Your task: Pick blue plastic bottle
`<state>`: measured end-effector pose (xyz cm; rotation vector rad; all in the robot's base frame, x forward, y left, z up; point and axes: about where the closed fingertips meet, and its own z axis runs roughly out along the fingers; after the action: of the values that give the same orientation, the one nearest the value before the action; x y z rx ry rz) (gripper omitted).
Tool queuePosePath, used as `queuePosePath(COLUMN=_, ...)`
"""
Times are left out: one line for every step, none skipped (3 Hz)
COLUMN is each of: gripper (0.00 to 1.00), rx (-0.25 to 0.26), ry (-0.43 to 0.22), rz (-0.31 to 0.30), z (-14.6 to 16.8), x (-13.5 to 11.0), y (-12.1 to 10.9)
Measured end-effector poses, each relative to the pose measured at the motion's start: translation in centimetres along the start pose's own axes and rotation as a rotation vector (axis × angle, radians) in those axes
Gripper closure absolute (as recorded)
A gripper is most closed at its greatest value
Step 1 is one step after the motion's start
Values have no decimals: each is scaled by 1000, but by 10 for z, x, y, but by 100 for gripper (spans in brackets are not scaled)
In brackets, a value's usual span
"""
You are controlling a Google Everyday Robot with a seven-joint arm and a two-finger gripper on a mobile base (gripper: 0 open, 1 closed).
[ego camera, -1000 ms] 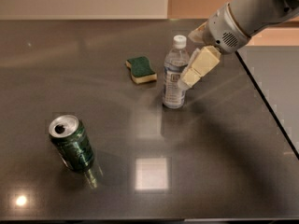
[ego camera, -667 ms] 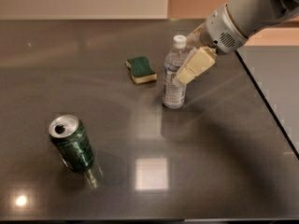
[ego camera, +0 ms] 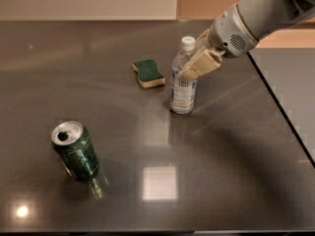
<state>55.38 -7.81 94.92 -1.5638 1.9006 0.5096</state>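
Observation:
The blue plastic bottle [ego camera: 182,93] stands upright on the dark table [ego camera: 221,146], right of centre. It is clear and bluish, with a white cap and a pale label. My gripper [ego camera: 191,56] reaches in from the upper right at the bottle's shoulder. It is closing, with one cream finger [ego camera: 201,64] in front of the bottle and the other behind it, near the cap. The bottle still rests on the table.
A green and yellow sponge [ego camera: 148,73] lies just left of the bottle. A green can [ego camera: 76,152] stands tilted at the front left. The table's right edge [ego camera: 280,112] runs diagonally close to the arm.
My gripper has moved left from beside the bottle, so its fingers now straddle the bottle's upper part. The bottle, sponge and can have not moved.

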Motion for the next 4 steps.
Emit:
queuePosePath(gripper=100, rx=-3, ry=-24, rz=-17, z=-18, x=-14, y=0)
queuePosePath(gripper=100, rx=-2, ry=-32, rz=-24, z=-25, x=-20, y=-1)
queuePosePath(gripper=100, rx=-3, ry=-34, rz=-33, z=-35, x=-25, y=0)
queuePosePath(gripper=100, rx=-15, ry=-25, rz=-97, z=-96, x=-53, y=7)
